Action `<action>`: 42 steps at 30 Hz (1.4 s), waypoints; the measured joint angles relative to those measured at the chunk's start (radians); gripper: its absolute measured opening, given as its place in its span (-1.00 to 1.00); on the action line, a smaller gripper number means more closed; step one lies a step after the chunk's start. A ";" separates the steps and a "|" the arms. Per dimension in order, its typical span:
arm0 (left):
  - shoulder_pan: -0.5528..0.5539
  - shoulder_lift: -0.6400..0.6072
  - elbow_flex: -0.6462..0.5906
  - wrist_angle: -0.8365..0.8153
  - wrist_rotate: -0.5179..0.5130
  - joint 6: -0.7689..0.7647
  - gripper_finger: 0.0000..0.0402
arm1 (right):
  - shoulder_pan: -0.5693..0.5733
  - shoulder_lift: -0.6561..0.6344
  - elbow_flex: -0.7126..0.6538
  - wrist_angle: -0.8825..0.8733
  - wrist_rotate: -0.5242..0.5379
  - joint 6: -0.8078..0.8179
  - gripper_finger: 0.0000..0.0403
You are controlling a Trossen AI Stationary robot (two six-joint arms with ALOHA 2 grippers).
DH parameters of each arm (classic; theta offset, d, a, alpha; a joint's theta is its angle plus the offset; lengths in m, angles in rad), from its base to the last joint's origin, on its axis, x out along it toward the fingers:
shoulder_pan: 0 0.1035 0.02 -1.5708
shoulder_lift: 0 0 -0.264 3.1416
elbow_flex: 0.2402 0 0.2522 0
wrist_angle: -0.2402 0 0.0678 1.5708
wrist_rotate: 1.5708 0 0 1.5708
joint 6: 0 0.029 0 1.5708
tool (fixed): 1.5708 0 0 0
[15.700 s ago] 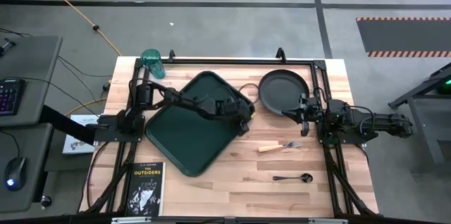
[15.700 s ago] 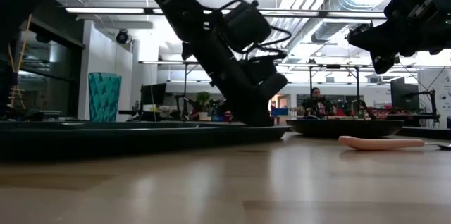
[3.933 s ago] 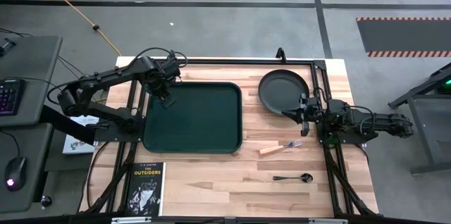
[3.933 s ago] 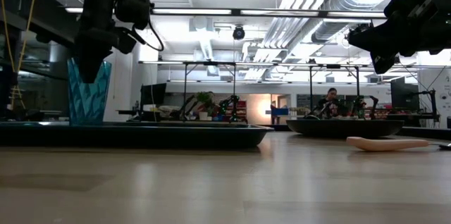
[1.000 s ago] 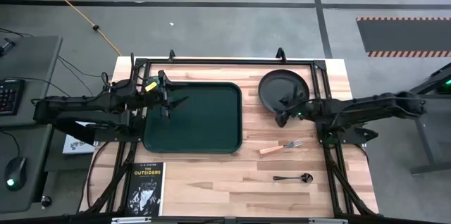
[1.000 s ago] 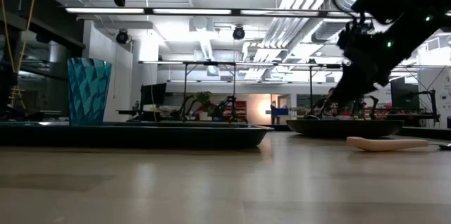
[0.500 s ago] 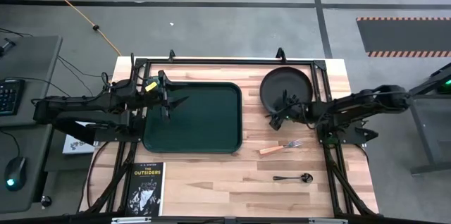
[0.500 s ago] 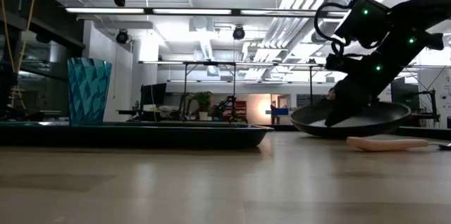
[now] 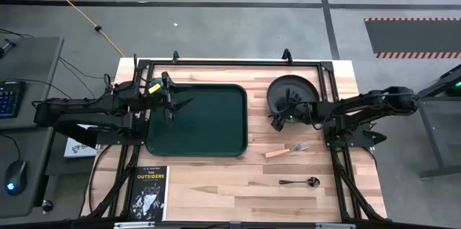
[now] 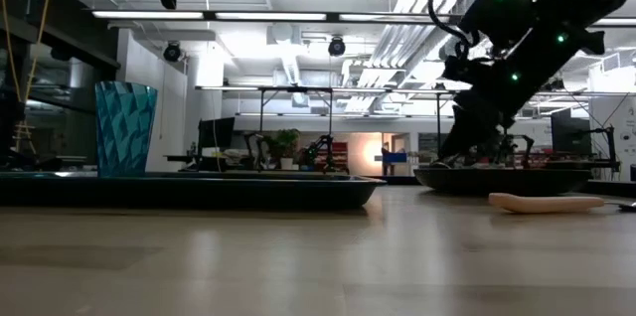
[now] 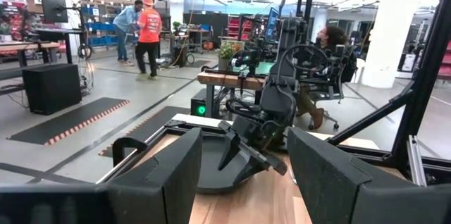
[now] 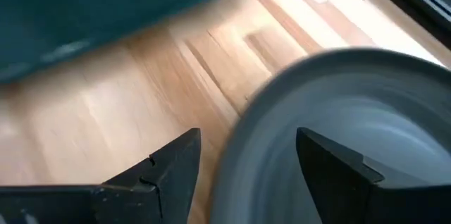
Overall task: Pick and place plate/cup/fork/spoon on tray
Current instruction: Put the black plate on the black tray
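Wood table (image 9: 216, 178), open workshop behind. My right gripper (image 9: 276, 119) low at near edge of plate (image 9: 294, 93), fingers spread; in right wrist view plate rim sits between my jaws, not clamped. My left gripper (image 9: 175, 104) hovers open over tray (image 9: 202, 121) left end. Cup (image 10: 125, 127) on tray's left end. Fork (image 9: 284, 150), spoon (image 9: 299, 181) on bare table, apart from tray.

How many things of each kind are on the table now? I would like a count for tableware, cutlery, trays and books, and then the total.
Tableware: 2, the cup and the plate
Cutlery: 2, the fork and the spoon
Trays: 1, the tray
Books: 1, the book
Total: 6
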 joint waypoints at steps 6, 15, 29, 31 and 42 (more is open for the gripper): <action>0.000 0.000 0.000 0.000 0.000 0.000 0.00 | 0.004 0.000 0.017 0.005 -0.084 0.042 0.12; 0.000 0.001 0.000 0.000 0.000 -0.001 0.00 | 0.008 0.000 -0.054 -0.005 -0.056 0.103 0.12; 0.000 0.001 0.000 0.000 0.000 -0.004 0.00 | 0.008 0.001 -0.101 -0.048 -0.081 0.101 0.06; 0.000 0.001 0.000 0.000 0.000 -0.010 0.00 | 0.007 0.001 -0.101 -0.056 -0.081 0.097 -0.02; 0.000 0.001 0.000 0.000 0.000 -0.017 0.00 | 0.007 0.000 -0.100 -0.080 -0.065 0.091 -0.82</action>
